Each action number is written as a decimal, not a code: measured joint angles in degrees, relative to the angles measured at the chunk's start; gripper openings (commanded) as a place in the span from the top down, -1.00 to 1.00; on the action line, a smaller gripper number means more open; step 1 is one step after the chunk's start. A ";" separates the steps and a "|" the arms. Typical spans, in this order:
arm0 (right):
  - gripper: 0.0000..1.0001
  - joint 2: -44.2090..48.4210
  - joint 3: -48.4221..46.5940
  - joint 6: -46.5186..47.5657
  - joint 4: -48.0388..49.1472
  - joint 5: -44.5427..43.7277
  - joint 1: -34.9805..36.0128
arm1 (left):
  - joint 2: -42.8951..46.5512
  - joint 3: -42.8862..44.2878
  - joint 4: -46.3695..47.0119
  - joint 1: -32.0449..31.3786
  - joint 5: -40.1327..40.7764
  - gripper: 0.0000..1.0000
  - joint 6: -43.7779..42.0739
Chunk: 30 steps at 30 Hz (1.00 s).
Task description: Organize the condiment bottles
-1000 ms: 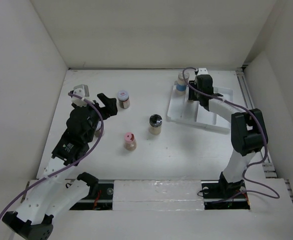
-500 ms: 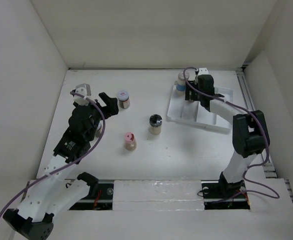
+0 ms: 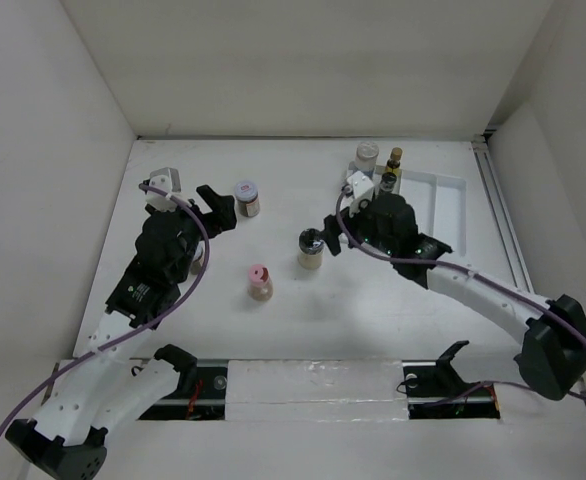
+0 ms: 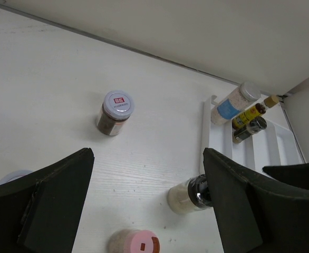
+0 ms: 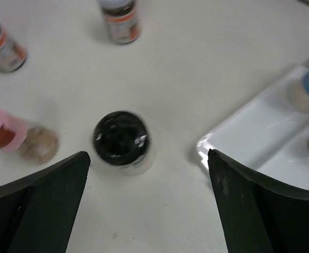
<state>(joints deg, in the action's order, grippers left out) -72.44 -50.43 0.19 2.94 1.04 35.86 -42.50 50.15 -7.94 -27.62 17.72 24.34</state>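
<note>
White table [image 3: 373, 310] | right hand [image 5: 148, 155] spread wide above black-lidded jar [image 5: 121, 139] | left hand [image 4: 148, 152] open, empty | tray [image 3: 443, 205] beside

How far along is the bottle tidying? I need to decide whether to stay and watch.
About halfway. Done: the blue-labelled jar, slim yellow-labelled bottle and small dark-capped bottle stand in the white tray. In hand: nothing held; the right gripper hangs open over the black-lidded jar. Left: at least that jar, the pink-capped jar and the red-white-topped jar, all on the table.
</note>
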 measured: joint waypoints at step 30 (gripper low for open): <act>0.04 -0.90 0.02 -2.84 5.57 -3.26 -4.42 | 1.66 0.00 0.07 0.00 -1.07 -0.61 0.00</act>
<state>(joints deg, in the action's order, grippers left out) -73.34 -50.41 -2.66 8.51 -2.22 31.44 -40.84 50.15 -7.88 -27.62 16.64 24.34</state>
